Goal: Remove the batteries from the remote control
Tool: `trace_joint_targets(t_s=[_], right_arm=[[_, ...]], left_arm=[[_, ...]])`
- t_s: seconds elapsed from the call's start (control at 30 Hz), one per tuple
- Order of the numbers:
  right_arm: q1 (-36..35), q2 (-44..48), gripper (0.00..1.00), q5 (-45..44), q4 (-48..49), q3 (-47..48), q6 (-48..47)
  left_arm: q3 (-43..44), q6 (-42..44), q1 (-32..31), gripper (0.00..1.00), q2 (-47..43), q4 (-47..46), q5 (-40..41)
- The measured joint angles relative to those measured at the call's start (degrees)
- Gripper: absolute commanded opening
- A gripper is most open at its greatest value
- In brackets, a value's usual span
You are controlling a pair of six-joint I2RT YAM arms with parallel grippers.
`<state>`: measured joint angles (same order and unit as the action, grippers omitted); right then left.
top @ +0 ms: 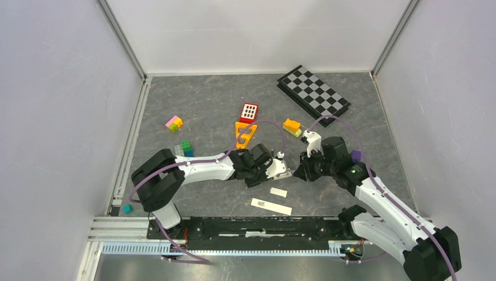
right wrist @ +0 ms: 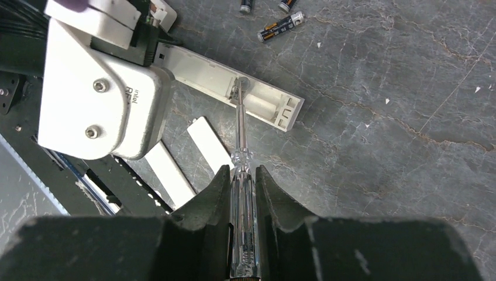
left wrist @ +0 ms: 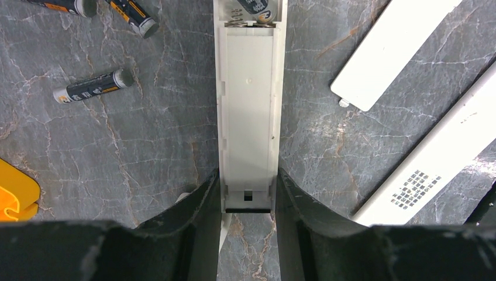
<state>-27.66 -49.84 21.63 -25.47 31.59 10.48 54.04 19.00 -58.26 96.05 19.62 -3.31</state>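
Bright, diffuse light casts only faint soft shadows on the grey marbled counter (top: pixel 205 105). Close to each wrist lens the black left tool (left wrist: pixel 247 175) and right tool (right wrist: pixel 241 172) blur; the clear-handled screwdriver (right wrist: pixel 243 211) glints, the white plastic remote control (left wrist: pixel 248 105) looks washed.

Left arm (top: pixel 196 170): base at the near edge, left of centre; elbow folded low above it; forearm reaching right, toward the middle of the worktop. Left gripper (left wrist: pixel 247 175): pointing right, its two dark fingers (left wrist: pixel 196 205) pressed against the long sides of the remote (left wrist: pixel 248 117), one on each side.

Right arm (top: pixel 380 196): base at the near edge, right of centre; links rising left and away from the near edge; wrist bent toward the left arm. Right gripper (right wrist: pixel 241 171): fingers (right wrist: pixel 215 193) closed on the clear handle of a screwdriver (right wrist: pixel 241 140). The two grippers face each other, near but apart, at mid-worktop.
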Motion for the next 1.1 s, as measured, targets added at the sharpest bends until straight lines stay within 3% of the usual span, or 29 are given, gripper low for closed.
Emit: trace_joint_targets(t_s=[0.7, 1.1], right_arm=[[0.0, -2.2, 0.00, -9.0, 0.0, -0.5, 1.9], [-0.1, -0.6, 0.00, -3.4, -0.9, -2.5, 1.1]], left_arm=[[0.0, 0.0, 0.0, 0.03, 0.0, 0.0, 0.1], [0.1, 0.0, 0.0, 0.03, 0.1, 0.0, 0.2]])
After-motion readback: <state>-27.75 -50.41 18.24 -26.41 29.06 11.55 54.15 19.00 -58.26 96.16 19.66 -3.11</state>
